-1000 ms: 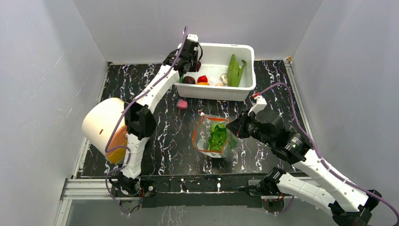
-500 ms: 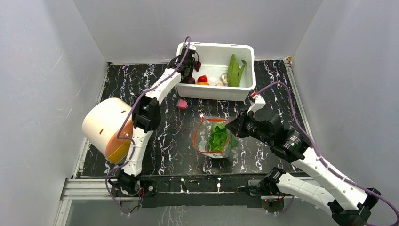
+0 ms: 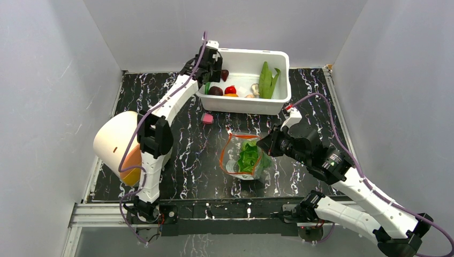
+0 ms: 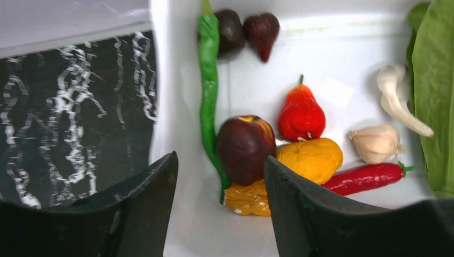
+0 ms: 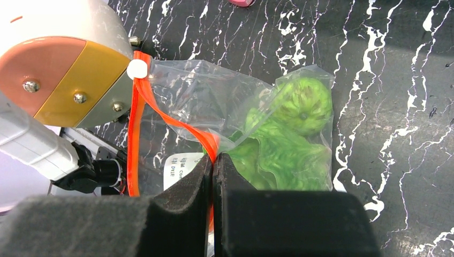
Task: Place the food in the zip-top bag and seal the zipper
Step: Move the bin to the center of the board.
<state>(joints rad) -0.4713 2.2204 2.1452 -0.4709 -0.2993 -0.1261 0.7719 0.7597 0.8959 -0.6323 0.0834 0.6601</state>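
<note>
Widened just now: left tool (image 4: 219, 161), empty, above purple fruit (image 4: 245, 149) at tub (image 3: 243, 104) left end; next pick likely. Pinched tight on bag (image 5: 193, 91) zipper (image 5: 137, 107), nearer than tub: right tool (image 5: 214, 160).

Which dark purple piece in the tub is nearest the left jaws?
The big round one beside the orange piece; the other two lie in the far corner.

The right claw (image 5: 214, 163) pinches the orange zipper (image 5: 135, 134) of the bag (image 5: 203, 91) holding cabbage (image 5: 278, 155).
</note>
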